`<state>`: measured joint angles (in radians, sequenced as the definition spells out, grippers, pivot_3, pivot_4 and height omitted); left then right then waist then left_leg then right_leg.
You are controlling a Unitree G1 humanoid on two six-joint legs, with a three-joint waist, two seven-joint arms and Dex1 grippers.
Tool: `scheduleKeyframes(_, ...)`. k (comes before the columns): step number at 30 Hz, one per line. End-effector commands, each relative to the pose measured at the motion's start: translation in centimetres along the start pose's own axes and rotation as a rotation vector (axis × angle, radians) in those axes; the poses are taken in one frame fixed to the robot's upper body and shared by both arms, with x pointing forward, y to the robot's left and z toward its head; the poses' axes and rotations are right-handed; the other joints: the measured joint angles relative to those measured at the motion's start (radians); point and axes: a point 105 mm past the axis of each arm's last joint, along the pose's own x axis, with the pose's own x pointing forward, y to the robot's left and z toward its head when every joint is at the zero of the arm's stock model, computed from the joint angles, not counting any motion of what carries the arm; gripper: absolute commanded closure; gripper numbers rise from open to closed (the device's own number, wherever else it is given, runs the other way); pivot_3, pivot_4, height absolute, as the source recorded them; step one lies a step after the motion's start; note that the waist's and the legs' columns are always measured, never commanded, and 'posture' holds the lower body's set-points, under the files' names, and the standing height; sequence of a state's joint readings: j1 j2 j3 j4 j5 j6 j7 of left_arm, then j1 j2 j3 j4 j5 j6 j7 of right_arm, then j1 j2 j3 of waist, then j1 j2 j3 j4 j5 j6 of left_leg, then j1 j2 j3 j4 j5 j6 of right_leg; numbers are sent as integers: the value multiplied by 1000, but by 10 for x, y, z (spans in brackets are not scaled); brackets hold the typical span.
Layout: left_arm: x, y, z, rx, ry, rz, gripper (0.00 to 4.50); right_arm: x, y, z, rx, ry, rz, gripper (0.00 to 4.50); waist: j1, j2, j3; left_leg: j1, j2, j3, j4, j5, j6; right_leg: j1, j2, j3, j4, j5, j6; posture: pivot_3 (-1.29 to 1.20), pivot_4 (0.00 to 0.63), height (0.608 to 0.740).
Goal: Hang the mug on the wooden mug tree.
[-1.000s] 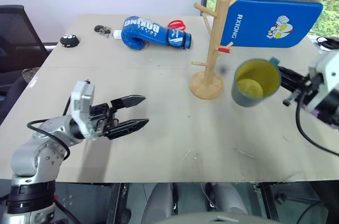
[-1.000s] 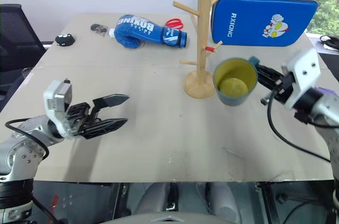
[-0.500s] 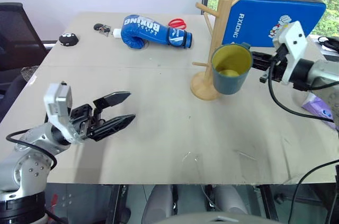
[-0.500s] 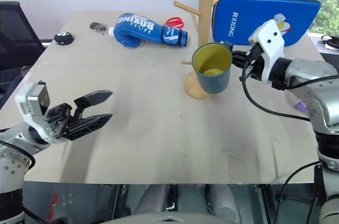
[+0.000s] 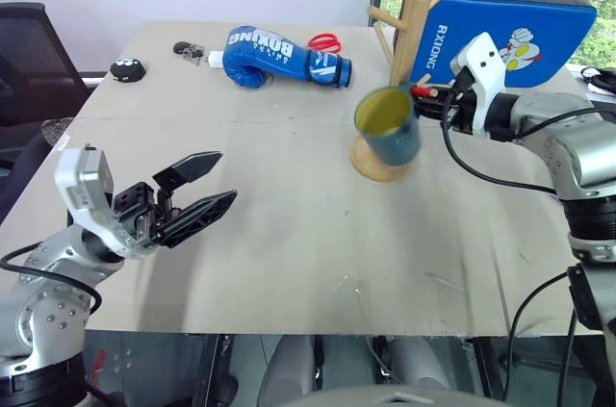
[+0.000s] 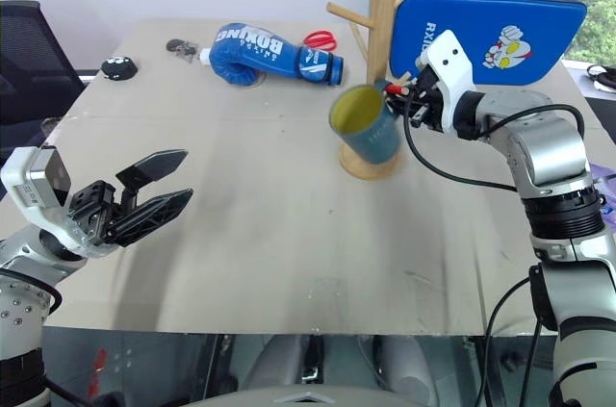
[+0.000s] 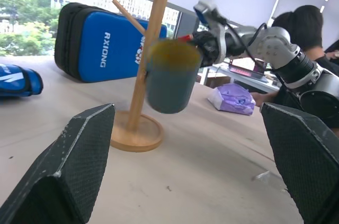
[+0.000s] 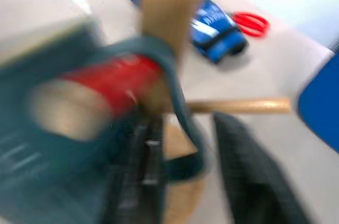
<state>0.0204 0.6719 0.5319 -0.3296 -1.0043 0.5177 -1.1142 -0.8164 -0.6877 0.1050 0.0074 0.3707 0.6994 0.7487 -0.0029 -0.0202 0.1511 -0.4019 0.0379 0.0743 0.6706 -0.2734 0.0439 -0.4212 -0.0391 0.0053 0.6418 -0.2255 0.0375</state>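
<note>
Right wrist view: mug [image 8: 159,144] handle rings red-tipped peg [image 8: 108,83]

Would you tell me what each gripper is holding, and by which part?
Left gripper: nothing. Right gripper at the mug handle, looped over the red-tipped peg; grip unclear.

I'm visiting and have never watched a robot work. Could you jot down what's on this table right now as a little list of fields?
Mug: teal mug, yellow inside, its handle looped over the red-tipped peg
Mug tree: wooden mug tree on a round base, upright
Right gripper: right gripper at the mug's handle, fingers parted
Left gripper: left gripper open, hovering over the table, holding nothing
Also there: boxing glove, red scissors, blue pad
</note>
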Motion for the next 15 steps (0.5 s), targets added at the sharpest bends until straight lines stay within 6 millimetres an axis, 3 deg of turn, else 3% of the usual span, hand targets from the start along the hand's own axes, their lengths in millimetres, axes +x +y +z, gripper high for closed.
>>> scheduleKeyframes(1, 11, -8, 2, 35, 12, -28, 0, -33, 0, 17, -39, -97, -3, 1727, 4, 0, 0, 0, 0, 0, 0, 0, 0, 0, 0, 0, 0, 0, 0, 0, 150, 740)
scheduleKeyframes(5, 19, -7, -8, 30, 57, -5, 0, -65, 12, 11, -41, -137, 17, 1727, 6, 0, 0, -1, 0, 0, -1, -1, 1, 0, 0, -1, -1, 0, 1, 0, 150, 740)
scheduleKeyframes(15, 8, -1, -46, -14, 268, 66, 0, -138, 46, -68, 75, 13, -157, 1727, 12, 0, 0, 4, 1, 0, 0, -2, 4, 4, 1, 0, 0, -1, -1, 0, 150, 740)
